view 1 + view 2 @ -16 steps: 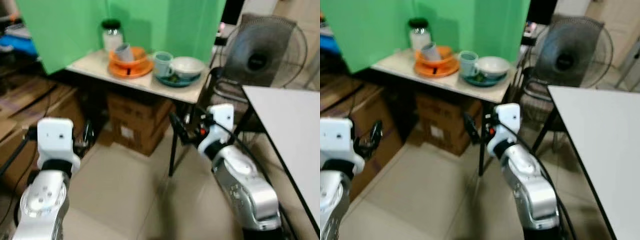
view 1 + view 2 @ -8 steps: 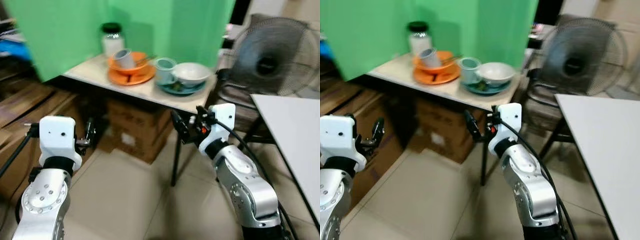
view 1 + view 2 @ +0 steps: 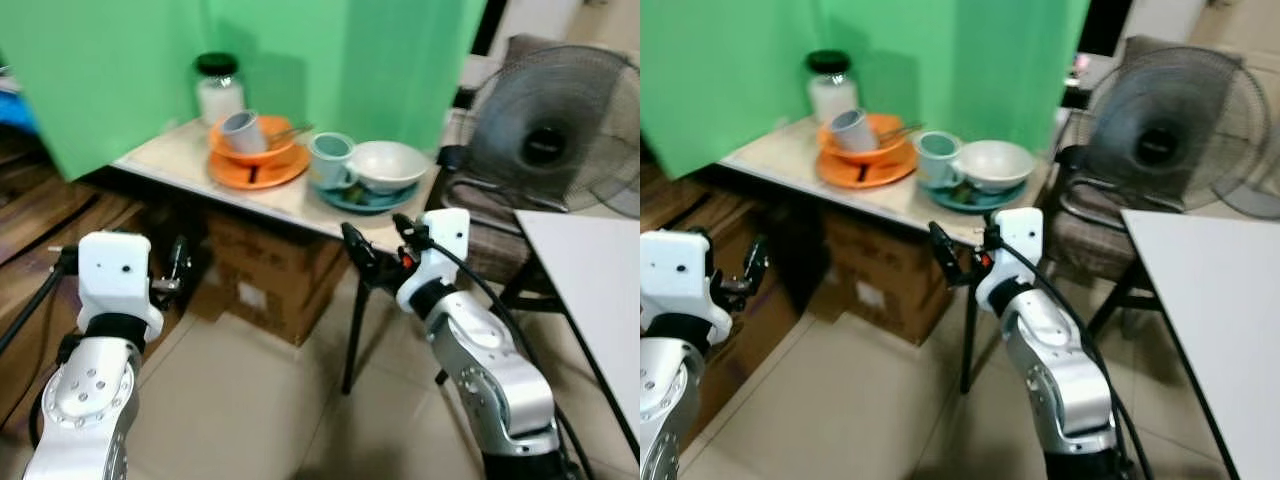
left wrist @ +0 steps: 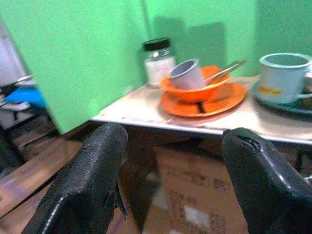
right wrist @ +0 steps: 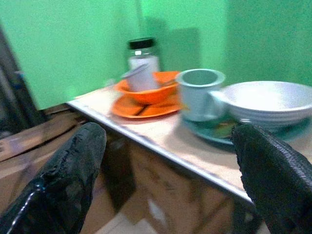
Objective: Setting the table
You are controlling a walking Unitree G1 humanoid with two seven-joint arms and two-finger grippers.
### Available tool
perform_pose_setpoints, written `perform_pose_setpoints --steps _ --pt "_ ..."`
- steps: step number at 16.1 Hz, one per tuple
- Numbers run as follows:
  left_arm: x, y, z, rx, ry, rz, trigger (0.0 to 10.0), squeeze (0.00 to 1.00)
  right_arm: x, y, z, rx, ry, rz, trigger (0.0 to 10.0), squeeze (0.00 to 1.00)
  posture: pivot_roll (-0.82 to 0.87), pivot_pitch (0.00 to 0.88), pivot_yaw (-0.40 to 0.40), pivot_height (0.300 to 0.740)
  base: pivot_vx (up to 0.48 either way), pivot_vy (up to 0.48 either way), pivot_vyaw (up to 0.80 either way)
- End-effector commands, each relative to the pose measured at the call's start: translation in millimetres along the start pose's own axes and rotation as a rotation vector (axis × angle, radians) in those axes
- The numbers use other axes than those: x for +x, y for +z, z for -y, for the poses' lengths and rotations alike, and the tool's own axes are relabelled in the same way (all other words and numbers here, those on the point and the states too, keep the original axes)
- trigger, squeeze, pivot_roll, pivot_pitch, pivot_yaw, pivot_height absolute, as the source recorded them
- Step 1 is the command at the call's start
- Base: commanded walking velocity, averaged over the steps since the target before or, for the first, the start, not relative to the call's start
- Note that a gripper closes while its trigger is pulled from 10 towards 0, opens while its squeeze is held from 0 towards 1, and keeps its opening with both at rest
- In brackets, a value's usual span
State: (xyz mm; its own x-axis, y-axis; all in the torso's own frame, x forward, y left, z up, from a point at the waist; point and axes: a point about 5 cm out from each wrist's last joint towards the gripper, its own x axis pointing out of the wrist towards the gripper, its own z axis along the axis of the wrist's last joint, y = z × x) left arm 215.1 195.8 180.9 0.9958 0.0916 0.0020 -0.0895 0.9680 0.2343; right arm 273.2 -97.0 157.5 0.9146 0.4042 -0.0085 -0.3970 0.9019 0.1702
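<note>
Side table (image 3: 300, 195) sits closer and lower in the head views than a second ago: the camera has closed in, the dishes have not moved. Approach phase, nothing picked yet. Green screen (image 3: 300, 50) behind, fan (image 3: 555, 130) to the right, white table (image 3: 590, 260) at right edge, likely the place to set. Cardboard box (image 3: 270, 270) under the side table, tiled floor. On top: orange plate (image 3: 255, 165) with orange bowl and grey cup (image 3: 240, 130), white bowl (image 3: 385, 165) on teal plate, teal mug (image 3: 330, 158), jar (image 3: 218, 88). Left gripper (image 4: 170, 185) and right gripper (image 5: 165, 175) both wide open, empty, short of the table edge.
</note>
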Motion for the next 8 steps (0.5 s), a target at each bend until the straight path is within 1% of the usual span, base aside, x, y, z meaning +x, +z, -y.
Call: perform_pose_setpoints --steps 1,8 --pt "0.8 0.7 6.1 -0.008 -0.029 0.007 10.0 0.00 -2.6 2.3 8.0 -0.010 -0.030 0.011 10.0 0.00 -0.05 0.000 0.001 0.740 0.356 0.000 0.00" --pt "0.5 0.7 6.5 -0.005 -0.038 0.010 10.0 0.00 -3.4 1.9 7.6 -0.022 -0.025 0.016 10.0 0.00 -0.04 0.000 0.002 0.740 0.361 0.000 0.00"
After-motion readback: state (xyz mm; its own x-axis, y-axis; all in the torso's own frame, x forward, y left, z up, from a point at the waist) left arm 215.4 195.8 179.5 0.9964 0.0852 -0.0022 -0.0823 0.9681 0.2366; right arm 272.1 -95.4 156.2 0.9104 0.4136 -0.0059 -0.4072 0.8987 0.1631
